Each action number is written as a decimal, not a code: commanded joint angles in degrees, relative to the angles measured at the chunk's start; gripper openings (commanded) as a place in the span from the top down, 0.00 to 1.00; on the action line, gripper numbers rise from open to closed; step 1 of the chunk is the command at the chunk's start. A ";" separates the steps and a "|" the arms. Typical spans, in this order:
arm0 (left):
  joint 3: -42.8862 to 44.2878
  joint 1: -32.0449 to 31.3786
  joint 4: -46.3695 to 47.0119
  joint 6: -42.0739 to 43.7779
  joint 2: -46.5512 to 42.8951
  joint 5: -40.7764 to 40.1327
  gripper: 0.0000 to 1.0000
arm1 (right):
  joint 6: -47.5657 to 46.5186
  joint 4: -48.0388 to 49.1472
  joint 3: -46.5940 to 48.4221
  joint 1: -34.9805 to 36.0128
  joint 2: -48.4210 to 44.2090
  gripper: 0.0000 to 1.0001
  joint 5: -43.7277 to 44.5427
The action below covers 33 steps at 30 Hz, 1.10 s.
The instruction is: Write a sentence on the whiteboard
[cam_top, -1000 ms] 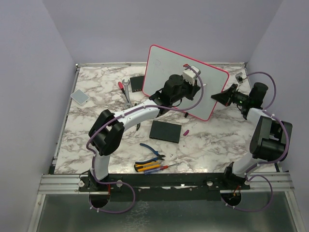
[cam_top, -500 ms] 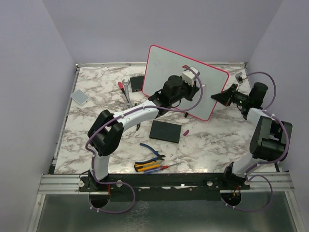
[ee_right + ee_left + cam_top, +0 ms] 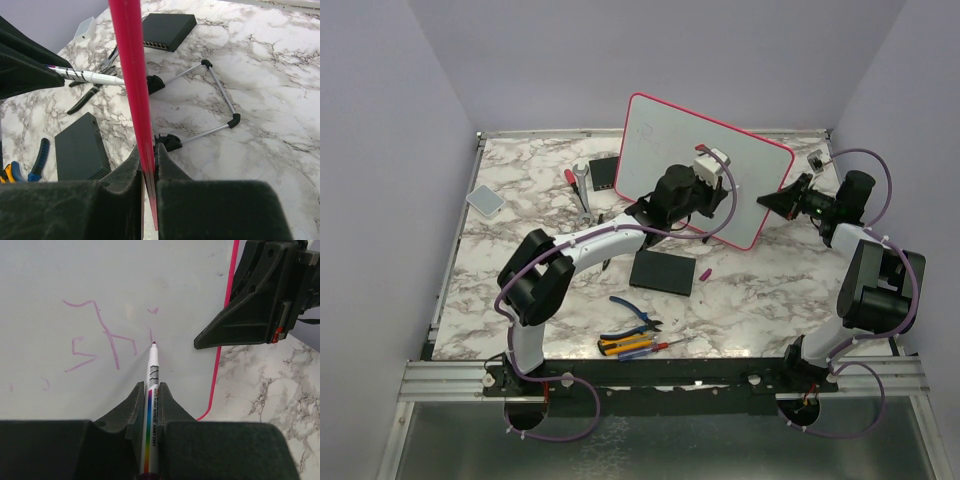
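Your left pincer (image 3: 151,395) is clamped on a marker (image 3: 152,371). Its tip meets the whiteboard (image 3: 100,270) straight ahead, at the right end of the pink lettering (image 3: 107,337). Behind it, the left arm (image 3: 590,238) stretches forward over the table. Your right pincer (image 3: 147,159) is clamped on the board's pink frame (image 3: 131,65), at the board's right edge.

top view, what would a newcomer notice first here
The pink-framed whiteboard stands propped mid-back on the marble table. The left gripper holds a marker, its tip at faint pinkish lettering on the board. The right gripper pinches the board's right edge.
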 commanded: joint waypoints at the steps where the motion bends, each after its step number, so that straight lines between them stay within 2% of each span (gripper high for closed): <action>1: 1.74 -0.68 1.47 0.05 -1.18 0.12 1.00 | -1.79 -2.53 -1.06 0.46 1.10 1.00 3.53; 20: 5.51 -1.23 0.44 0.45 2.83 0.28 1.00 | -1.79 -2.47 -1.00 0.44 1.23 1.00 3.50; 33: 2.95 -1.24 0.15 0.51 3.43 -0.47 1.00 | -1.79 -2.45 -1.08 0.47 1.21 0.99 3.50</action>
